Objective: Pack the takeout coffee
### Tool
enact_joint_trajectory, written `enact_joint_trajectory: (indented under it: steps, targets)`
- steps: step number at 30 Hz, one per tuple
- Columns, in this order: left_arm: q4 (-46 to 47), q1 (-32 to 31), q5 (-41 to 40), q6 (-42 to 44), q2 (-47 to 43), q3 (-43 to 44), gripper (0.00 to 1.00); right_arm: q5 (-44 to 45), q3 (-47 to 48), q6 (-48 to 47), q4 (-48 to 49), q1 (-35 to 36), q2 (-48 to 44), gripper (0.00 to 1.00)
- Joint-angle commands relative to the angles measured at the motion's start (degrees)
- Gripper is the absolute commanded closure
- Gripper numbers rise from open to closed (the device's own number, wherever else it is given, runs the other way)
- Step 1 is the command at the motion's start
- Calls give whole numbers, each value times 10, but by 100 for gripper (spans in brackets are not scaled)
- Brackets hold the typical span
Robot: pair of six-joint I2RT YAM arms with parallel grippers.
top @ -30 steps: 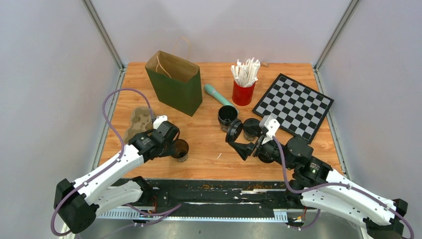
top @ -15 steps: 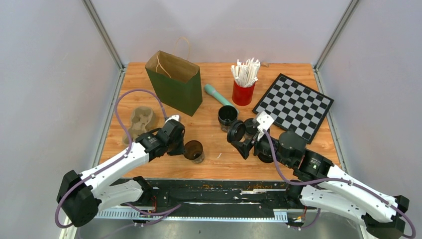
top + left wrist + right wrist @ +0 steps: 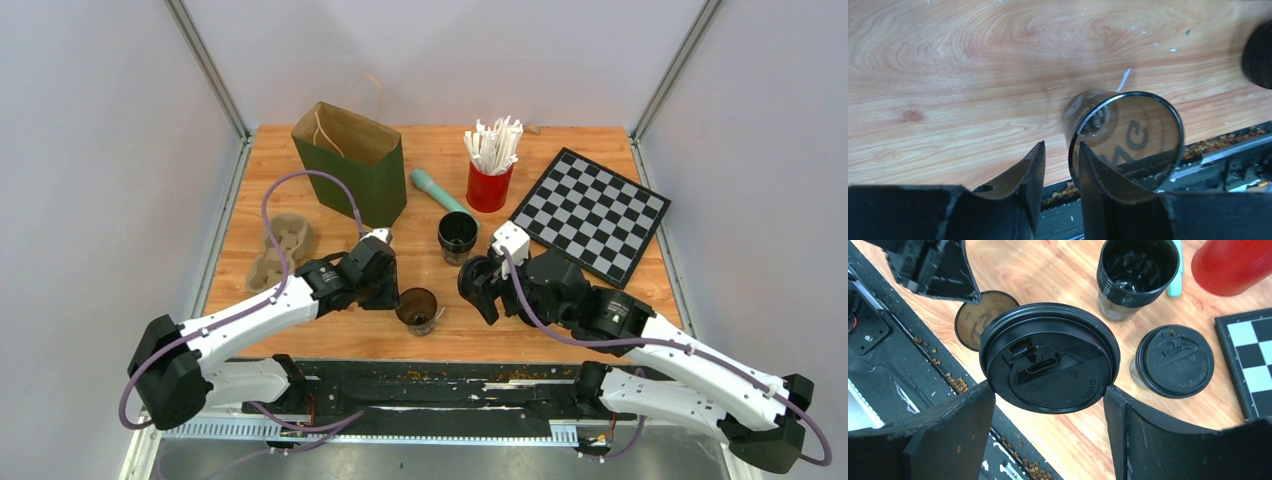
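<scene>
Three cups, three lids, left hand open around cup's rim, right hand clamping lid

Open translucent brown cup is sitting mouth-up near the desk's front edge, its rim between the left hand's open fingers. Black sip lid is being gripped edge-to-edge in the right hand. Green paper bag is standing open at the rear.

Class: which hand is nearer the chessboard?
Right. The right hand, gripping a black lid, is just left of the chessboard; the left hand, open around the rim of the clear cup, is farther left.
</scene>
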Motion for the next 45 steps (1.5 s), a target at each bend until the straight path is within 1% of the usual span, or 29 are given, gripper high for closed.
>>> enact_joint_trajectory:
  steps: [1,3,5,9,12,17,22,24,28,31,34,39,45]
  targets:
    - [18,-2,11,-11,-47,30,59,4,31,36,-12,4,10,30]
    - [29,-2,21,-20,-66,26,55,3,34,44,-12,4,17,30]
    - [31,-2,26,-29,-84,25,52,1,39,53,-14,4,25,30]
    - [6,1,-5,-38,-127,37,47,-9,66,93,-42,4,65,30]
    - [-19,25,-16,-32,-159,44,43,-31,101,119,-73,4,112,30]
    - [-39,116,50,-12,-203,34,42,-73,173,140,-125,5,206,30]
    - [-69,198,107,15,-221,32,39,-82,249,141,-167,13,296,29]
    - [-69,234,154,24,-219,24,38,-86,280,142,-183,17,331,29]
    - [-30,287,260,13,-216,-18,38,-78,343,143,-235,27,403,29]
    - [-2,316,310,-3,-226,-54,39,-71,387,143,-267,37,450,29]
    - [-6,330,315,4,-235,-68,38,-68,419,138,-288,46,491,28]
    - [0,333,327,3,-242,-88,38,-66,462,134,-326,54,541,26]
    - [15,333,341,-2,-244,-114,38,-59,480,133,-345,60,572,25]
